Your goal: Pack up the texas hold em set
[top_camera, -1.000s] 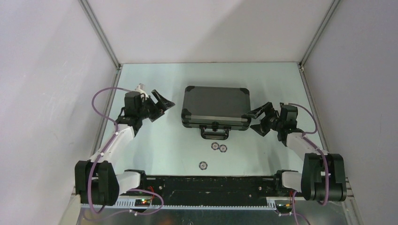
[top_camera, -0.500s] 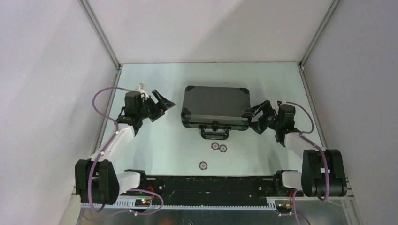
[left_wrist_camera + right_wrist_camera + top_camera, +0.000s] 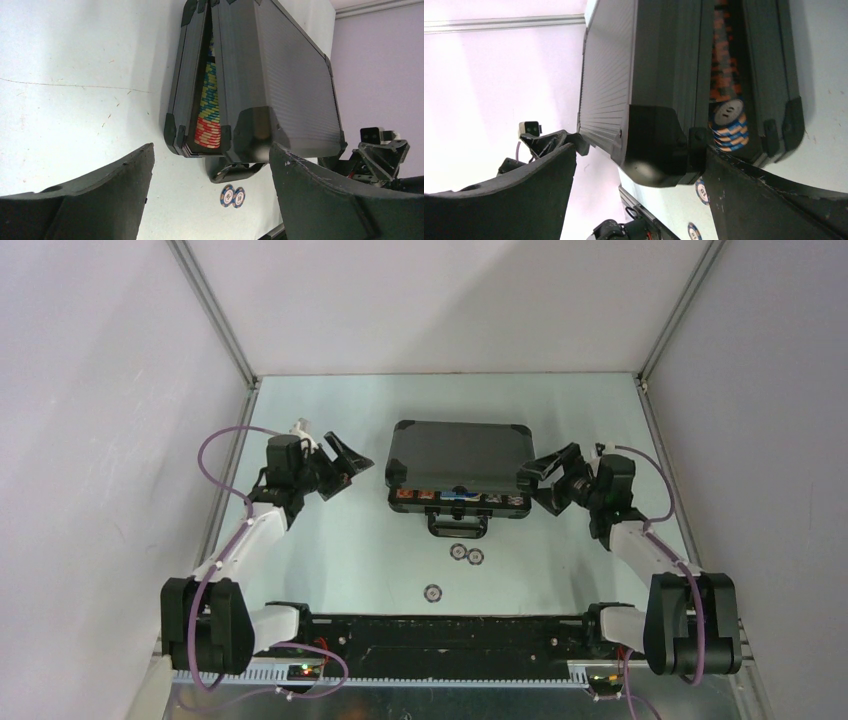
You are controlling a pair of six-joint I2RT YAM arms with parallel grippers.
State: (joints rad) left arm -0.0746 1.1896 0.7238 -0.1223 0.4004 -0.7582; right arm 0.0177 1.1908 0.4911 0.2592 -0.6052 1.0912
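The black briefcase [image 3: 455,455] of the texas hold em set lies mid-table with its handle [image 3: 458,526] toward me. Its lid is lifted a crack, showing rows of coloured chips [image 3: 460,497]. My right gripper [image 3: 536,484] is open at the case's right front corner. In the right wrist view the lid corner [image 3: 649,145] sits between the fingers, and the lower finger [image 3: 764,200] is at the gap under the lid. My left gripper [image 3: 352,472] hangs open and empty just left of the case [image 3: 270,75]. Three loose chips [image 3: 467,554] lie in front of the handle.
The third loose chip [image 3: 433,592] lies nearer the arm bases. Metal rails and white walls close in the table on the left, right and back. The left wrist view shows red and multicoloured chips [image 3: 207,112] inside the gap.
My right gripper moved up at the case's right front corner and the lid rose a little, uncovering the chip rows. The left arm stayed put.
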